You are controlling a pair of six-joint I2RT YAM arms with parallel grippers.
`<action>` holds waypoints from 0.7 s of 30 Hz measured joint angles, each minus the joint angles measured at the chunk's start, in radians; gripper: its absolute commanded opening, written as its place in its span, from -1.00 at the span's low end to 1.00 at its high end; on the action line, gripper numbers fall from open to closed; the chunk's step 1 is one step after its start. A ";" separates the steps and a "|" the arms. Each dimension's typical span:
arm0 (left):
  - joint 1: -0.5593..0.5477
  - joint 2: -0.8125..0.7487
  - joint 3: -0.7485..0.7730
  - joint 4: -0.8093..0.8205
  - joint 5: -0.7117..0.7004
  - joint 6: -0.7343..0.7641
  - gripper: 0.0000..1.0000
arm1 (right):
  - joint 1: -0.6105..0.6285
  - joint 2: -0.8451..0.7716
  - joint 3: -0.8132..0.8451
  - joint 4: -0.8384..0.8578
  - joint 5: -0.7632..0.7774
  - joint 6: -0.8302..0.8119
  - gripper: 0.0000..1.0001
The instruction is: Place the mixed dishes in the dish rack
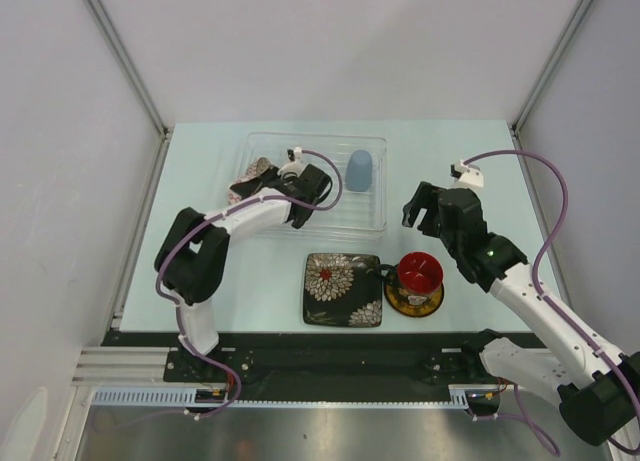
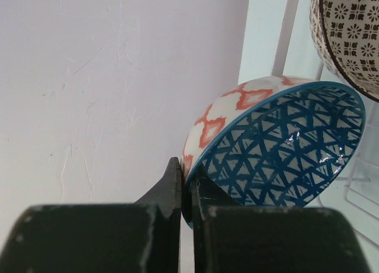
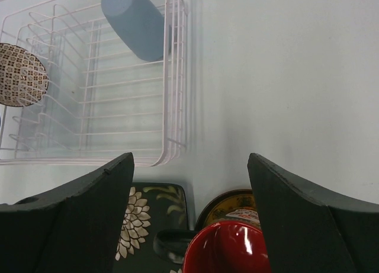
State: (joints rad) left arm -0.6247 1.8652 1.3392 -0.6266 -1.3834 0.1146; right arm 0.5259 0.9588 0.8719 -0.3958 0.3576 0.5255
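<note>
Closed on the rim of the small blue-patterned bowl (image 2: 278,148), the left gripper (image 2: 185,175) is holding that dish on edge, its fingers (image 2: 169,196) pinching only a narrow strip of the lip. Seen from above, this grip is hanging over the left end of the dish rack (image 1: 372,219); whether the bowl is touching the dividers cannot be told. Just beside that bowl, the beige lattice-patterned bowl (image 2: 352,30) is standing in the same end of the rack, and the pale blue cup (image 1: 359,169) is sitting toward the right end.

Outside the rack, on the bench (image 1: 250,281), the black square floral plate (image 1: 343,289) is lying flat, and the dark floral mug with red inside (image 1: 419,271) is resting on the yellow round saucer (image 1: 413,305) just to the plate's right. Above and behind the mug, the right gripper (image 3: 189,160) is hovering with fingers spread wide, gripping nothing.

Risks, as judged: the thin rim pinch is likely letting the blue-patterned bowl pivot or slip. Releasing it before it is seated between dividers could tip it against the beige bowl. Lifting the mug could drag the saucer beneath it.
</note>
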 measured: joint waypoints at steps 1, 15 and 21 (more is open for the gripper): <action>-0.002 0.005 0.000 0.001 -0.005 -0.001 -1.00 | 0.000 -0.002 -0.003 0.000 0.000 0.002 0.67; -0.012 0.142 0.052 -0.007 0.077 -0.048 -0.99 | 0.000 -0.003 -0.008 -0.003 -0.008 0.023 0.67; -0.011 0.140 0.059 -0.008 0.097 -0.047 -0.93 | 0.001 -0.003 -0.010 -0.002 -0.008 0.025 0.68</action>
State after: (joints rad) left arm -0.6353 2.0048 1.3979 -0.6342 -1.2869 0.0677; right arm 0.5270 0.9554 0.8619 -0.3981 0.3496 0.5503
